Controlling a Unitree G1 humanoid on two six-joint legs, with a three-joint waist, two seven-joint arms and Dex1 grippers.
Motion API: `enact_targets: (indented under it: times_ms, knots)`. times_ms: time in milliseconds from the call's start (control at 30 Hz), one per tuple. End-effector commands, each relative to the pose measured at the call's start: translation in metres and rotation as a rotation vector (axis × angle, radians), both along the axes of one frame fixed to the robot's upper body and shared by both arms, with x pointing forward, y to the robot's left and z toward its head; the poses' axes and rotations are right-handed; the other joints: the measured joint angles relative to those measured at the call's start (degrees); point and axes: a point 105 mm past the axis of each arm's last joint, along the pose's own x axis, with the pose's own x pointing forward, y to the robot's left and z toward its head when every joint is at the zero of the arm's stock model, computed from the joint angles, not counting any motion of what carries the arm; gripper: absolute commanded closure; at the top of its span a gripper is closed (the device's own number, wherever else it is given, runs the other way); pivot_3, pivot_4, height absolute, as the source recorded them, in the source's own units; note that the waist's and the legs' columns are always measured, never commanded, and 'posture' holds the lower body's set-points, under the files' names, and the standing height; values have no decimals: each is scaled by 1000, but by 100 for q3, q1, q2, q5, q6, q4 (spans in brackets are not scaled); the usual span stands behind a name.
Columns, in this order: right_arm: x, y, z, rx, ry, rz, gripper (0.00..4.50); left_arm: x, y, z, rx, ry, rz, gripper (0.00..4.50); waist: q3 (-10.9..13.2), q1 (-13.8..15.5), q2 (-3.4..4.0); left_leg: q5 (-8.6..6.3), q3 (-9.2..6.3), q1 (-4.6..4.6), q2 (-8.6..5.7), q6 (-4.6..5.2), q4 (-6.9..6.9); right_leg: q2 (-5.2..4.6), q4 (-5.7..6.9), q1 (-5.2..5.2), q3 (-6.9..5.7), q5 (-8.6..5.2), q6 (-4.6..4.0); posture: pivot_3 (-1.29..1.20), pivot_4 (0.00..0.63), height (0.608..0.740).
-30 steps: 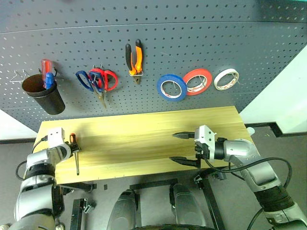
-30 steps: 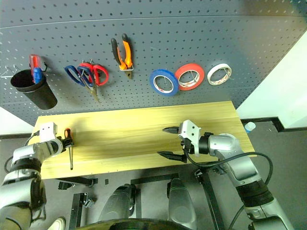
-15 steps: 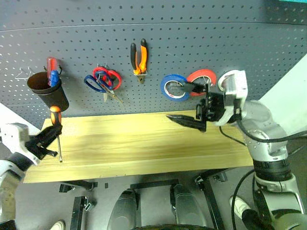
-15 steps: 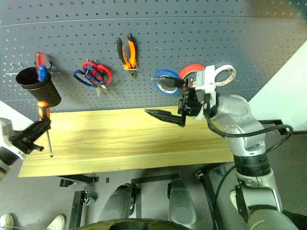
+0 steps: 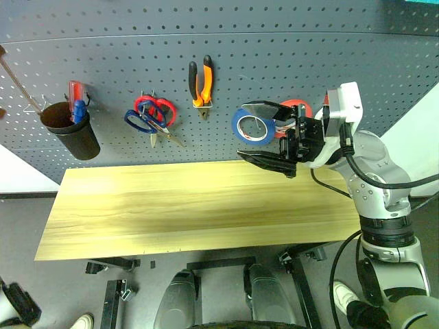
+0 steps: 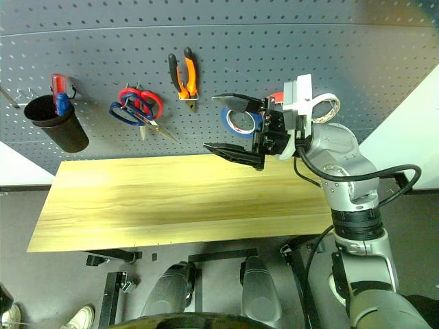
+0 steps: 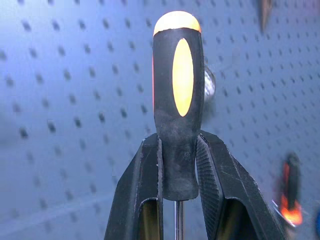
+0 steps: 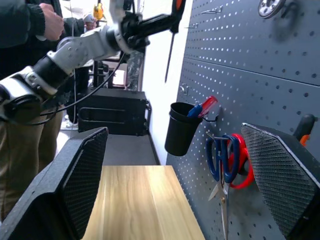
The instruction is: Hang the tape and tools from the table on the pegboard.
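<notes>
My left gripper (image 7: 178,145) is shut on the orange-and-black screwdriver handle (image 7: 178,75), close to the pegboard (image 5: 274,62). In the right wrist view that gripper (image 8: 170,16) holds the screwdriver high above the black cup (image 8: 180,130), shaft (image 8: 169,52) pointing down. My right gripper (image 5: 243,130) hangs open and empty above the table (image 5: 171,205), in front of the blue tape (image 5: 252,127) on the board. The pliers (image 5: 199,86) and the blue-handled scissors (image 5: 140,122) hang on hooks.
The black cup (image 5: 68,133) on the board holds a red-and-blue screwdriver (image 5: 74,103). Red-handled scissors (image 5: 156,110) overlap the blue ones. A red tape roll (image 5: 296,110) hangs behind my right gripper. A person (image 8: 25,30) stands beyond the table's left end.
My left arm lifted the screwdriver off the table's left end and up to the left edge of the head views. My right gripper rose from low over the table to board height, still open.
</notes>
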Motion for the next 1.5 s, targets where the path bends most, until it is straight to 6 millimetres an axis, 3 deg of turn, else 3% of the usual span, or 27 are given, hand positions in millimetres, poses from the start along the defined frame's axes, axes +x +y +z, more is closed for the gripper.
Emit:
enact_targets:
  times_ms: [33, 167, 500, 733, 967, 1100, 1167, 1267, 1500]
  knots:
    - [-6, 0, 8, 18, -46, 2, 0, 10, 11, 10, 53, -36, 54, 3931, 0, -6, 0, 0, 1, 0, 0, 0, 1, 0, -1, 0, 2, 0, 0, -12, 107, 733]
    - [-6, -2, 5, 12, -44, -16, 0, 32, 13, -4, 78, 2, 61, 3931, -1, -6, -2, 0, 3, -2, 0, 0, 2, 0, -2, 0, 3, 2, 3, -30, 100, 733]
    - [-8, -8, -2, -5, -35, -66, 0, 57, 18, -39, 31, 111, 8, 3931, -3, -65, -4, 0, 2, -4, 0, -1, 4, 0, -1, 0, 3, 5, 9, -61, 96, 733]
    - [-7, -12, -5, -18, -27, -86, 0, 57, 23, -40, -1, 81, 37, 1537, -6, -164, -9, 1, 2, -5, 0, -1, 10, -1, 1, 0, 3, 10, 18, -68, 97, 733]
    - [-6, -12, -8, -24, -14, -87, 0, 38, 43, -53, -2, 107, 85, 1537, -7, -237, -9, 1, 2, -1, 0, 0, 8, -1, 6, 0, 6, 10, 18, -52, 99, 733]
    - [-4, -15, -13, -35, 3, -97, 0, 17, 28, -53, 21, 95, 15, 1537, -9, -235, -12, 1, 2, -3, 0, 0, 9, -1, 6, 0, 6, 10, 18, -46, 101, 733]
    - [-3, -19, -19, -49, 20, -114, 0, 4, 7, -64, 57, 134, -61, 1537, -9, -234, -12, 0, 2, -4, 1, -1, 9, -3, 3, 0, 8, 10, 17, -37, 103, 733]
    - [0, -26, -30, -75, 52, -153, 0, -9, -16, -96, 120, 248, -92, 1537, -11, -205, -8, 0, 6, -2, 1, 0, 7, -5, 4, 0, 12, 9, 17, -27, 106, 733]
    - [9, -53, -93, -270, 112, -333, 0, -33, -51, -199, 247, 525, -63, 1537, -62, -111, -16, 0, 12, 12, 0, 0, 10, -3, 2, 13, 15, -2, -8, 5, 102, 733]
